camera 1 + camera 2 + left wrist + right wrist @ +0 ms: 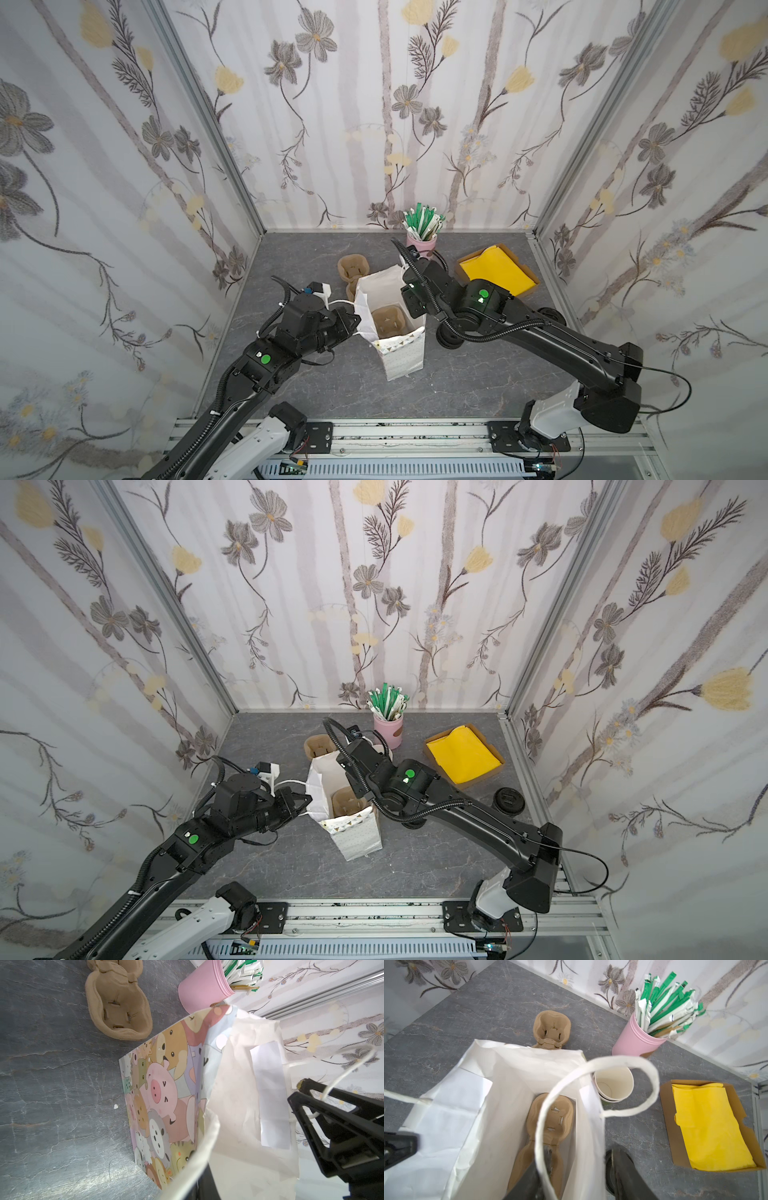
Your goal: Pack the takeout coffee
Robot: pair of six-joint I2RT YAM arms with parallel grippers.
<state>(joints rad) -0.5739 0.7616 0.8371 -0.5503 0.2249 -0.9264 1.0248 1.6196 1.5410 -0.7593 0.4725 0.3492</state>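
Note:
The white paper bag [399,357] stands open mid-table with a brown cup carrier [388,320] inside. My left gripper [353,322] is shut on the bag's left handle [404,1099] and holds it taut. My right gripper [579,1151] hangs open over the bag's right wall, one finger inside and one outside, the right handle [652,1084] looping in front. One black round lid [509,800] sits near the right wall. Another black round shape [609,1169] lies beside the bag under my right arm. I cannot tell which of them is the takeout coffee.
A second cup carrier [353,268] lies behind the bag. Lidless paper cups [612,1086] stand stacked by the bag's far right corner. A pink cup of green and white sticks [422,241] is at the back, and a cardboard tray of yellow napkins [498,270] at the back right.

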